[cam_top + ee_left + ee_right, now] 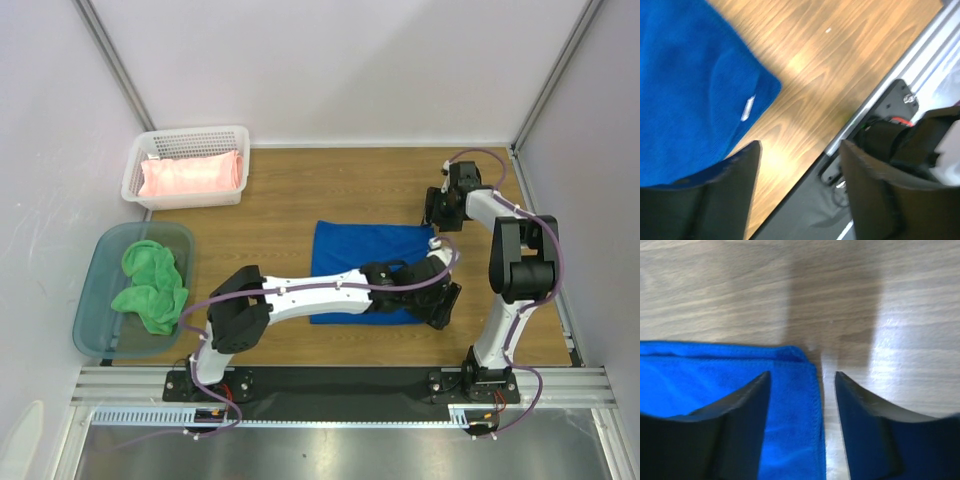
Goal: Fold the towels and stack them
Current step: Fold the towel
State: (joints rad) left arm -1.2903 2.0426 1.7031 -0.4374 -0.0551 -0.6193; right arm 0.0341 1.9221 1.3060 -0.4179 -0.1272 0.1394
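One blue towel [362, 250] lies on the tabletop [300, 190]. Left of it are one pink towel [192, 175] in a basket [190, 133] and one green towel [150, 285] in a bin [90, 290]. The left tool [800, 145] and right tool [802, 375], both open-jawed, sit at its right corners.

Wooden table [300, 190] carries blue towel [350, 255], white basket [190, 135], clear bin [92, 290].

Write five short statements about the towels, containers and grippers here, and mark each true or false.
1. The folded pink towel lies in the white plastic lattice basket. True.
2. The blue towel lies on the wooden table. True.
3. The green towel is folded flat on the table. False: it sits crumpled in the translucent teal tub.
4. The right gripper is shut on the blue towel. False: it is open at a towel corner.
5. The left gripper is open. True.
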